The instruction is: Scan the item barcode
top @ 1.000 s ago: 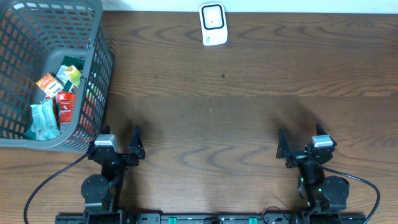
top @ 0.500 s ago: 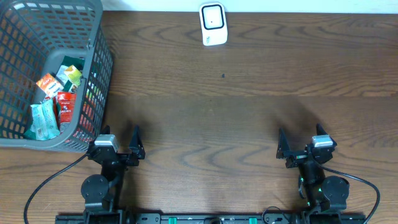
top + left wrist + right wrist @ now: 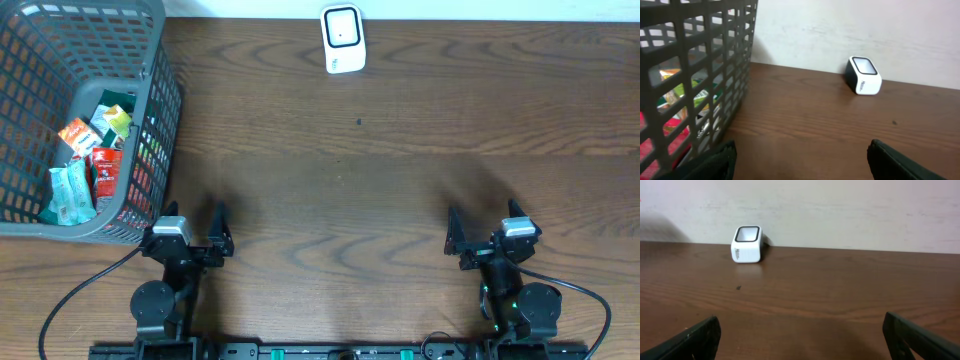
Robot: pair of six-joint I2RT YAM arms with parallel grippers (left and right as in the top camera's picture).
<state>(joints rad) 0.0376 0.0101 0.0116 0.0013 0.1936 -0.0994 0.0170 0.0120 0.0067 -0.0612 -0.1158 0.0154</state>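
From overhead, you see the scanner standing at the far edge of the table, near the middle. The basket sits at the far left corner, with the packets lying in its near end. The left gripper rests at the near edge just beside the basket's near corner, jaws spread wide and holding nothing. The right gripper rests at the near edge well to the right, also wide and empty.

In the left wrist view, your two fingers show only at the bottom corners, far apart. The basket wall fills the left, packets visible through the mesh, and the scanner stands ahead by the wall.

In the right wrist view, the fingers again sit wide at the bottom corners, with bare table between them. The scanner stands ahead to the left.
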